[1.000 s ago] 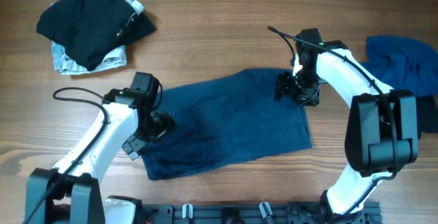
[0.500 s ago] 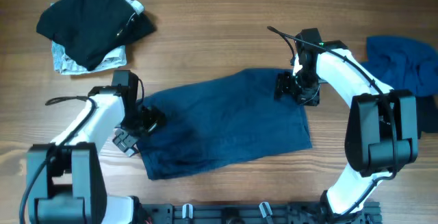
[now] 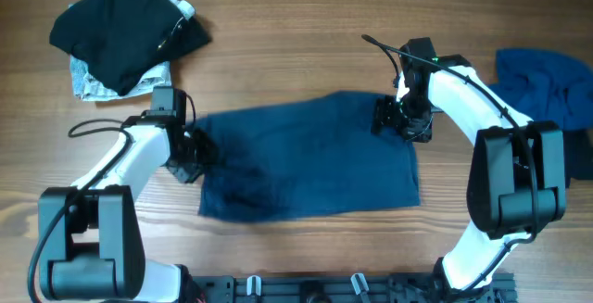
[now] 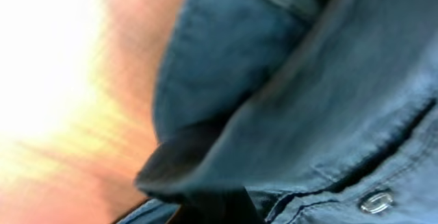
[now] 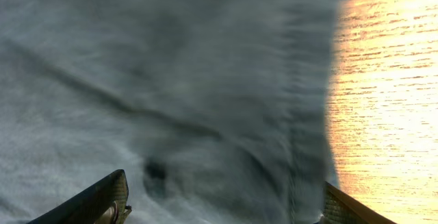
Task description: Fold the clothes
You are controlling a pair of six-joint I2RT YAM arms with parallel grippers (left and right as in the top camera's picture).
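A dark blue denim garment (image 3: 310, 159) lies spread flat in the middle of the wooden table. My left gripper (image 3: 192, 148) is at its left edge, shut on a bunched fold of the cloth. In the left wrist view the denim (image 4: 287, 101) fills most of the frame, with a metal rivet (image 4: 376, 201) at the lower right. My right gripper (image 3: 393, 118) rests at the garment's upper right corner, open. In the right wrist view its fingers (image 5: 109, 200) stand wide apart over the cloth (image 5: 191, 94), with the cloth's edge by the right one.
A black garment (image 3: 125, 27) lies on a grey-white one (image 3: 93, 82) at the back left. Another blue garment (image 3: 547, 85) is heaped at the right edge. A black rail (image 3: 324, 289) runs along the front edge.
My left gripper moved back along the garment's left edge and shut on the cloth. The garment's left part shifted and its front edge straightened. The right arm stayed still.
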